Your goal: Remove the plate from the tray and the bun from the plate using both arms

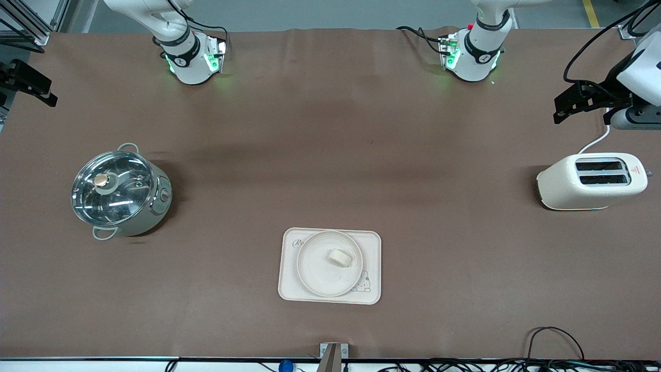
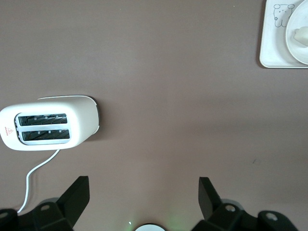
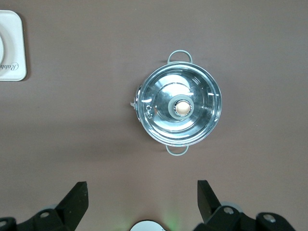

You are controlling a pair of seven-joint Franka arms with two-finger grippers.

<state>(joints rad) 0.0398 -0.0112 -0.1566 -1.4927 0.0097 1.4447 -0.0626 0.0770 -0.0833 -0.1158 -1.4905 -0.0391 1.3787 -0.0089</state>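
Both grippers, left (image 2: 143, 199) and right (image 3: 142, 199), hang spread, empty, high up. You have bun (image 1: 341, 257) on plate (image 1: 316, 274) on tray (image 1: 373, 268), midway between arms.

One tray (image 1: 330, 297), one plate (image 1: 311, 279), one bun (image 1: 341, 257), one pot (image 1: 121, 191), one toaster (image 1: 591, 181), two arms (image 1: 188, 51).

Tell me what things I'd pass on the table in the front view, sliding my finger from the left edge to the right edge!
Pot with a glass lid → tray carrying the plate and bun → toaster.
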